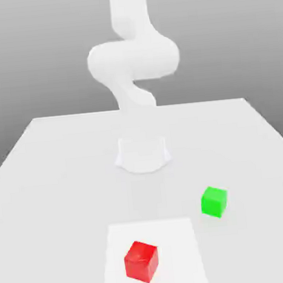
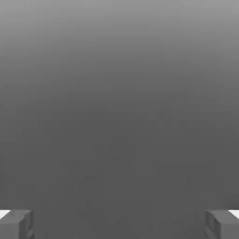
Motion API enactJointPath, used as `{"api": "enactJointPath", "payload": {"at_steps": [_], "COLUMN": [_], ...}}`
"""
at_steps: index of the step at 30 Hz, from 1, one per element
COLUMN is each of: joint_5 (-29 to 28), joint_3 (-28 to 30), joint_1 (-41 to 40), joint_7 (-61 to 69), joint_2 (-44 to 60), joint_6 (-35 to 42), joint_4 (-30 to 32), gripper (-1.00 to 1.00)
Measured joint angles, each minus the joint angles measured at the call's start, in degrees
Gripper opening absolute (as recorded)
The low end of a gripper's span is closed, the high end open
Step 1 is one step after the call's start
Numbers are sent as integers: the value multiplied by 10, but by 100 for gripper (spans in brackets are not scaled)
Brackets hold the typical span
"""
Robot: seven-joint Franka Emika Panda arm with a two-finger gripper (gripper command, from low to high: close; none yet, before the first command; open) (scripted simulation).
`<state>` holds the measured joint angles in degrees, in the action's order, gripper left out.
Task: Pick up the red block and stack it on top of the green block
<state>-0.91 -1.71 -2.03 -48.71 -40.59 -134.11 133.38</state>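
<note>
Red block (image 1: pixel 141 260) apart from green block (image 1: pixel 213 201), hand (image 2: pixel 119 224) seemingly spread wide

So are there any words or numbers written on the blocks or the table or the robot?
None. The red block and the green block have plain faces, the table is bare white, and the arm has no writing or sign on it.

White table (image 1: pixel 62 176) with a paler square patch (image 1: pixel 178 244).
</note>
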Motion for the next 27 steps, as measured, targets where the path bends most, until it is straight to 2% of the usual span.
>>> {"api": "enactJointPath", "payload": {"at_steps": [14, 18, 23, 27], "joint_5": [-56, -54, -23, -38], "joint_3": [-48, -47, -50, -38], "joint_1": [-71, -77, -81, -73], "joint_7": [-165, -199, -218, -235], "joint_2": [296, 378, 477, 559], "joint_6": [-131, -169, -219, -284], "joint_4": [90, 116, 145, 138], "gripper": [0, 0, 0, 0]}}
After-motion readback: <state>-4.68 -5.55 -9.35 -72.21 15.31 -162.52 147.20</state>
